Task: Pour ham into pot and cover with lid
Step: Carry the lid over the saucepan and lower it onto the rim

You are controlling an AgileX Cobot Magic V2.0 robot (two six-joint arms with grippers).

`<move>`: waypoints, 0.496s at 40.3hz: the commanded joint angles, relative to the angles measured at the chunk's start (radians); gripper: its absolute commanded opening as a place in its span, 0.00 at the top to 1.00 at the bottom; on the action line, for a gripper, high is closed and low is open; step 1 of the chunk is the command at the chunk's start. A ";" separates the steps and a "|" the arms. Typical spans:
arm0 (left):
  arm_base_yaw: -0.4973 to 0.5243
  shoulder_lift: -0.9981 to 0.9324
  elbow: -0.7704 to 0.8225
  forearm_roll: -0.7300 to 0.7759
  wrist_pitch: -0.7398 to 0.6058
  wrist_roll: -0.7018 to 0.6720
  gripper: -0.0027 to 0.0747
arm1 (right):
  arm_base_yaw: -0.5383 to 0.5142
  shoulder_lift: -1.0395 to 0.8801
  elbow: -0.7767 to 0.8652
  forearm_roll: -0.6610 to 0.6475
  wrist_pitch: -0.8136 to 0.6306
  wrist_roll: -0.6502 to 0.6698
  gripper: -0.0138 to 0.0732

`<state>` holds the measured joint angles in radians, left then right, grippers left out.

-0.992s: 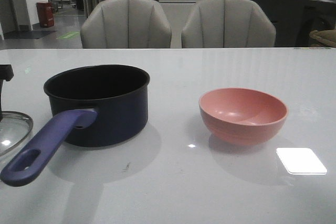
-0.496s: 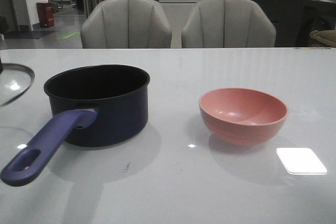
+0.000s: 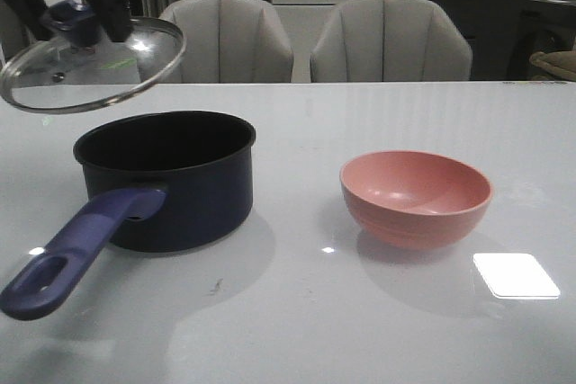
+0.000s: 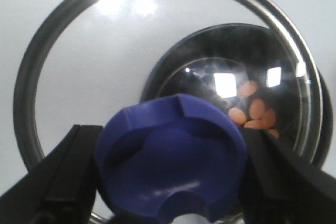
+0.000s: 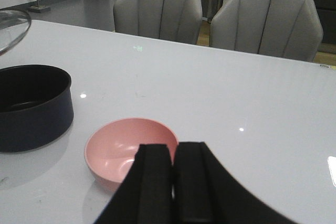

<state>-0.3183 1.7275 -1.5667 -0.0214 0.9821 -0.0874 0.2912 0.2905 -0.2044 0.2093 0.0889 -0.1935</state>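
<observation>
chairs: two grey (image 3: 225, 38) | table: glossy white (image 3: 360, 312) | floor: grey

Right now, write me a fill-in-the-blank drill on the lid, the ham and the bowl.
1. The left claw grips the glass lid by its ____.
2. The orange ham pieces lie inside the ____.
3. The pink bowl holds ____.
4. The right claw is ____.

Missing words: knob; saucepan; nothing; shut

We count one pot (image 3: 166, 177), one lid (image 3: 90, 65), one pink bowl (image 3: 416, 197), two chairs (image 3: 225, 38) and at least five ham pieces (image 4: 254, 111) on one tabletop (image 3: 378, 312).
</observation>
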 commanded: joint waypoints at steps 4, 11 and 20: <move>-0.070 0.034 -0.104 0.000 0.010 0.000 0.47 | 0.003 0.004 -0.028 0.000 -0.070 -0.001 0.66; -0.113 0.094 -0.165 0.000 0.031 0.000 0.47 | 0.003 0.004 -0.028 0.000 -0.070 -0.001 0.66; -0.126 0.161 -0.205 0.000 0.114 0.000 0.47 | 0.003 0.004 -0.028 0.000 -0.070 -0.001 0.66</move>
<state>-0.4377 1.9251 -1.7259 -0.0229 1.0908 -0.0864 0.2912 0.2905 -0.2044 0.2093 0.0907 -0.1935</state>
